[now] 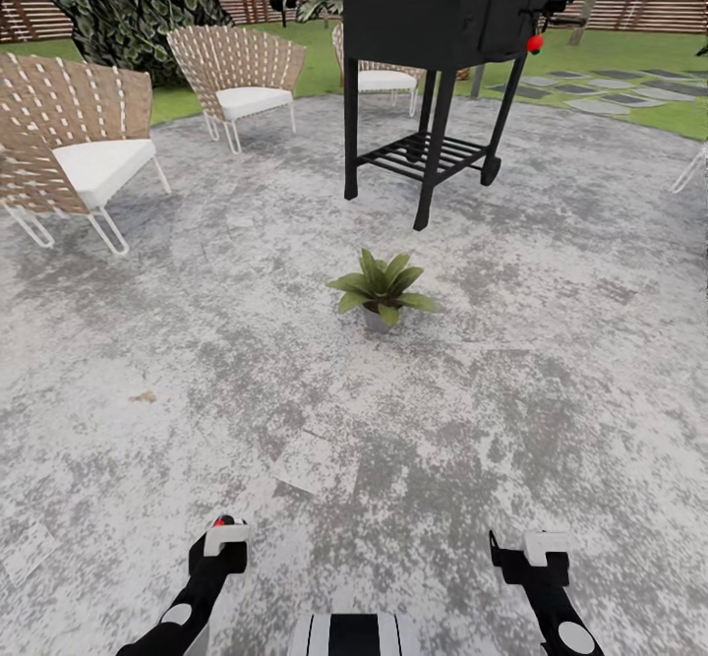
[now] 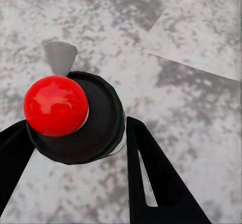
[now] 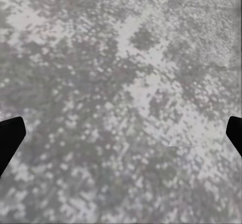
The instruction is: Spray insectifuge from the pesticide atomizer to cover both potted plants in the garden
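The left gripper [image 2: 75, 148] is clamped on the pesticide atomizer [image 2: 75, 118], low by the patio's [image 1: 551, 361] near edge, ready for spraying. The right gripper [image 3: 121, 138] is spread apart, empty. One potted plant [image 1: 382, 289] stands mid-patio, before the grill [image 1: 442, 56].

Black grill [image 1: 447, 7]: top cut off by the frame edge, hiding part of the wicker chair [image 1: 379, 74] behind it. Left gripper [image 2: 80, 133]: the object clasped beside the grill-facing patio is the pesticide atomizer (red ball, dark disc).
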### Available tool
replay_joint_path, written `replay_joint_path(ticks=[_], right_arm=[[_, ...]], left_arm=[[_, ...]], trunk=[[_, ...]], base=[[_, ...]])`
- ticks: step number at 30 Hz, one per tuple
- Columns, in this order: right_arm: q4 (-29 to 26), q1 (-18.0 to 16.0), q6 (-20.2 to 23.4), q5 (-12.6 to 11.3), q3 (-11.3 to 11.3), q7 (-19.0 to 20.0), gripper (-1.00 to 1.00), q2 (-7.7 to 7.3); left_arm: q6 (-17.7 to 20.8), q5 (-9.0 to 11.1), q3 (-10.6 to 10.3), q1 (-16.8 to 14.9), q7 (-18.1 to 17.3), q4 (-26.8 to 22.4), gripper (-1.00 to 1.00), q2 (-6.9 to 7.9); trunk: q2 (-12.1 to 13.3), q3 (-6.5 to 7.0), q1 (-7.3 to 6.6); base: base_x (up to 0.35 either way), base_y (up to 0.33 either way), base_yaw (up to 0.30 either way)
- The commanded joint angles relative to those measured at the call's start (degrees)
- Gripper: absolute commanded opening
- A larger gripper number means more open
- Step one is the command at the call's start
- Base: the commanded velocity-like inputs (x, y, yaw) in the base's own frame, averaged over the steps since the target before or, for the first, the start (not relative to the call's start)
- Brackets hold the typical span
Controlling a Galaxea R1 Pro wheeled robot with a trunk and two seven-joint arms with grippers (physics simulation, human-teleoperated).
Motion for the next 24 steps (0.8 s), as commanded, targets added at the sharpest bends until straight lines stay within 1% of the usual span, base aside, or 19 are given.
replay_joint_path(ticks=[1,6,8,11,13,14,15,16,20,24], right_arm=[[0.0,0.0,-0.1,0.2,0.0,-0.2,1.0,-0.01],[0.7,0.0,-0.2,0.2,0.0,-0.1,1.0,0.05],[1.7,0.0,-0.2,0.1,0.0,-0.1,1.0,0.09],[2.7,0.0,-1.4,0.1,0.0,0.0,1.0,0.12],[3.8,0.0,-3.1,0.1,0.0,0.0,1.0,0.13],[5.8,0.0,-4.7,0.1,0.0,0.0,1.0,0.12],[7.2,0.0,-6.1,0.1,0.0,0.0,1.0,0.11],[7.9,0.0,-6.8,0.1,0.0,0.0,1.0,0.1],[12.2,0.0,-12.8,0.2,-0.1,-0.1,1.0,0.09],[16.8,0.0,-14.9,0.2,-0.1,-0.2,1.0,0.08]], left_arm=[[-0.1,-0.1,0.1,0.0,0.0,0.1,-1.0,-0.09],[0.4,-0.1,0.0,0.0,0.0,0.3,-1.0,-0.41],[0.6,-0.2,-0.1,0.0,0.0,0.4,-1.0,-0.42],[2.6,-0.1,-0.1,0.0,-0.2,0.4,-1.0,0.01],[6.4,-0.1,0.0,0.0,-0.3,0.5,-1.0,0.56],[8.9,-0.1,0.0,0.0,-0.5,0.5,-1.0,0.93],[10.0,-0.1,0.0,0.0,-0.6,0.5,-1.0,1.06],[10.5,-0.1,0.0,0.0,-0.6,0.5,-1.0,1.13],[12.0,-0.3,-0.2,0.1,-0.6,0.5,-1.0,1.23],[12.3,-0.5,-0.5,0.1,-0.6,0.6,-1.0,1.09]], trunk=[[0.0,0.19,-0.03],[0.1,1.3,-0.16],[0.1,1.74,-0.21],[0.1,2.41,-0.29],[0.2,2.85,-0.34],[0.2,3.08,-0.37],[0.2,3.31,-0.39],[0.2,3.55,-0.42],[0.3,4.54,-0.52],[0.3,5.58,-0.63]], base=[[0.0,0.0,0.0],[0.0,0.0,-0.035],[0.0,0.0,-0.19],[0.0,0.0,-0.238],[0.0,0.0,-0.251],[0.0,0.0,-0.257],[0.0,0.0,-0.259],[0.0,0.0,-0.26],[0.0,0.0,-0.267],[0.0,0.0,-0.269]])
